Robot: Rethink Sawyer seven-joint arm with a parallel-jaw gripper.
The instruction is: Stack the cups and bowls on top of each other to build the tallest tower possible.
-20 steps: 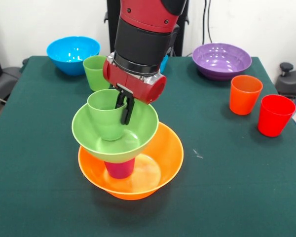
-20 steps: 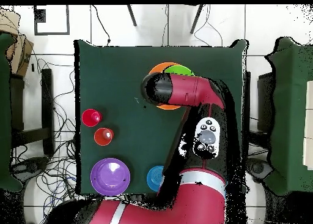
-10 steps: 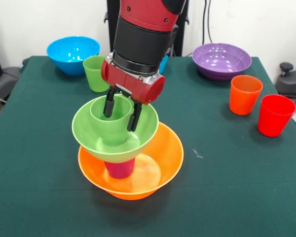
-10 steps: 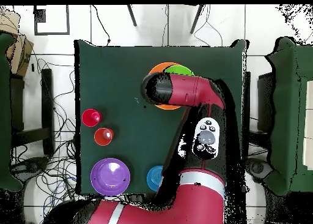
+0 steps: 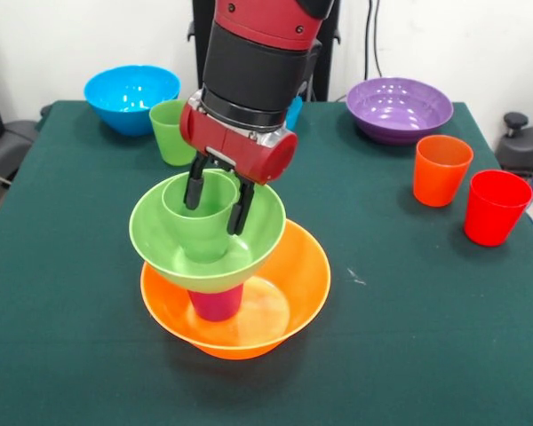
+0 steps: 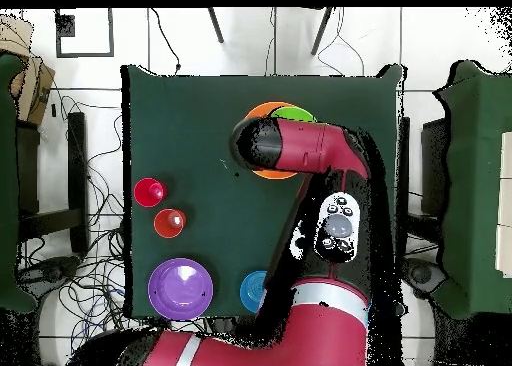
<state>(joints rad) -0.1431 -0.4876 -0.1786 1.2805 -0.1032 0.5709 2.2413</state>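
Observation:
The tower stands left of centre: a big orange bowl (image 5: 306,266) holds an upside-down pink cup (image 5: 215,303), which carries a lime green bowl (image 5: 160,238) with a green cup (image 5: 204,232) upright inside it. My gripper (image 5: 217,202) hangs open just over that cup. One finger is inside it and the other outside its right rim, and neither grips it. In the overhead view the arm covers most of the stack, leaving only the orange bowl's rim (image 6: 259,111) and a green bowl edge (image 6: 296,113) showing.
A second green cup (image 5: 171,131) and a blue bowl (image 5: 131,96) stand at the far left. A smaller blue bowl (image 5: 295,112) peeks from behind the arm. The purple bowl (image 5: 398,108), orange cup (image 5: 441,169) and red cup (image 5: 496,206) sit on the right.
The gripper, shut on the green cup's rim a second ago, has opened and risen slightly. The cup now rests free in the green bowl.

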